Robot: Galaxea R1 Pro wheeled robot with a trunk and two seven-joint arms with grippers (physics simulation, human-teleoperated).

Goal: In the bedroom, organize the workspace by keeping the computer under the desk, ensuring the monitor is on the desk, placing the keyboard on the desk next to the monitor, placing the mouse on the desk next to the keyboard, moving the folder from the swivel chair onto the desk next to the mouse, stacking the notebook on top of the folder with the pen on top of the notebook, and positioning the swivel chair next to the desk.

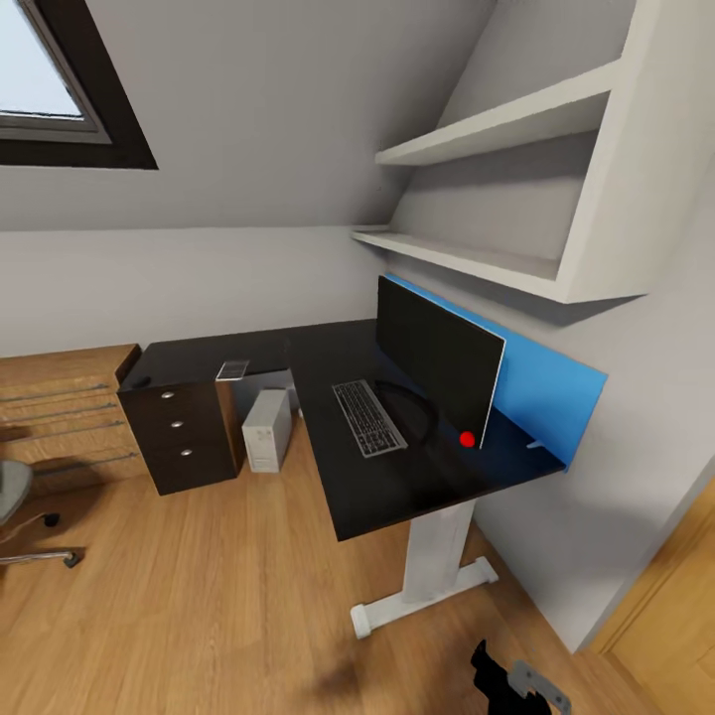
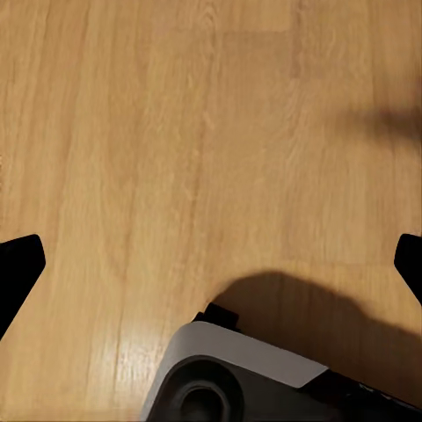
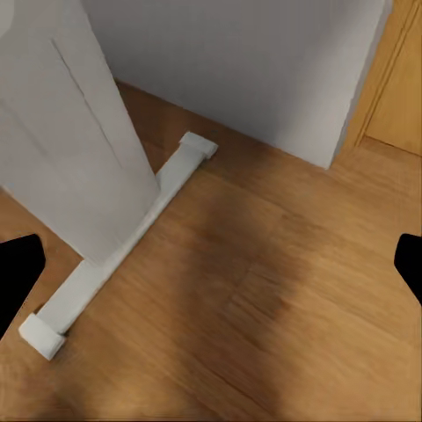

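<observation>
The desk (image 1: 343, 492) has a glossy black L-shaped top on a white leg (image 3: 70, 132). On it the monitor (image 1: 437, 369) stands by the wall, with the keyboard (image 1: 369, 418) in front of it. The notebook (image 1: 232, 370) lies on the desk's left wing above the drawers (image 1: 184, 427). Under the desk stands the computer (image 1: 267, 429). The swivel chair (image 1: 14, 497) is cut off at the left edge. The mouse is at the left end of the desk's left wing; folder and pen are out of view. My left gripper (image 2: 211, 272) is open over bare floor. My right gripper (image 3: 211, 272) is open over the floor beside the desk's foot (image 3: 123, 255).
A blue panel (image 1: 541, 382) backs the desk against the wall, with white shelves (image 1: 497, 129) above. A light wood cabinet (image 1: 60, 417) stands left of the drawers. A wooden door (image 1: 665, 596) is at the lower right. My base (image 2: 237, 378) shows under the left gripper.
</observation>
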